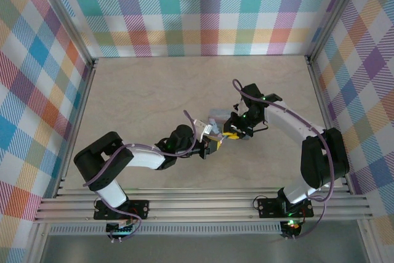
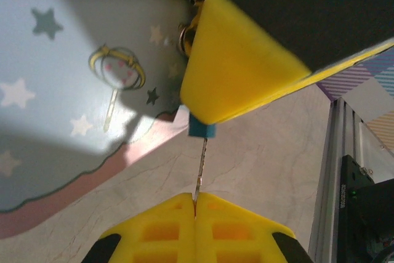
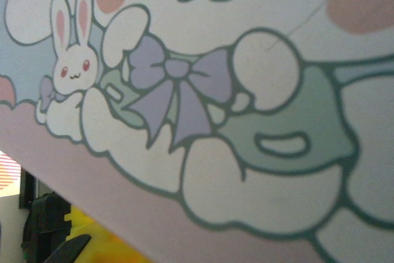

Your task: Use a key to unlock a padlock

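Left gripper (image 2: 195,206): clenched on thin pale metal key (image 2: 200,167).
Key axis: lengthwise, pointing straight ahead at small dark-blue padlock (image 2: 201,129), tip touching it.
Right gripper (image 1: 231,133): holding the padlock.

padlock (image 2: 202,129) mostly behind right fingers (image 2: 240,72), key (image 2: 201,164) head inside left fingers (image 2: 166,229)

You had the key (image 2: 201,165) end-on against the padlock (image 2: 201,129), with the tin (image 2: 68,127) just behind both, resting on the bench (image 2: 265,164).
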